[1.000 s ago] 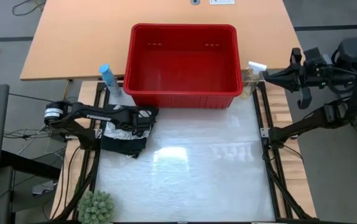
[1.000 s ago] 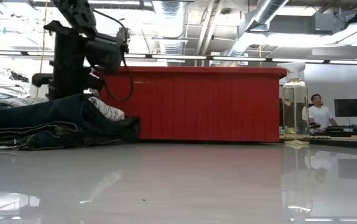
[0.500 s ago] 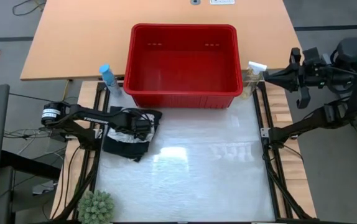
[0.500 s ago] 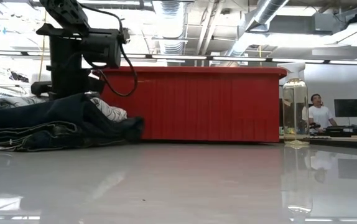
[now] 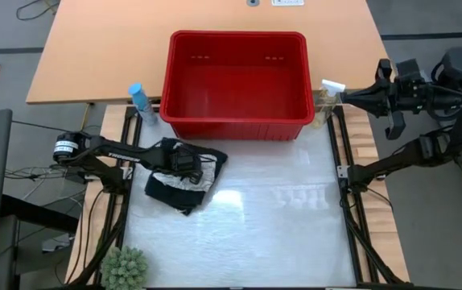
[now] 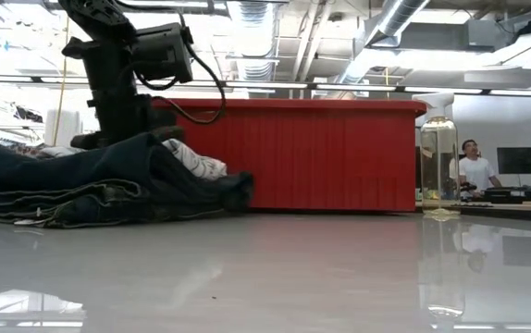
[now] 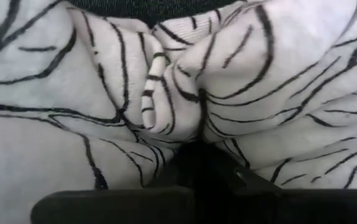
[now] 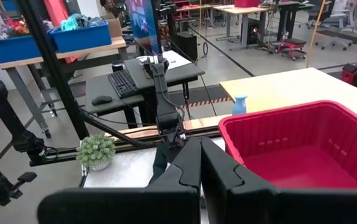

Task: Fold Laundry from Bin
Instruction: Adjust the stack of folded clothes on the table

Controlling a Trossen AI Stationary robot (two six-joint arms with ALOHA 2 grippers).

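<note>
Silver ducts (image 6: 390,23) cross the ceiling at upper right; a desk (image 8: 160,70) with keyboard (image 8: 124,82) stands upper centre.

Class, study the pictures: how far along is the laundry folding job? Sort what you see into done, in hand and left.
Done: the red bin looks empty; the laundry lies piled on the table. In hand: the left tool is shut on the white leaf-print cloth atop the dark trousers. Left: moving the folded stack into place; the right tool waits shut beside the bin.
</note>
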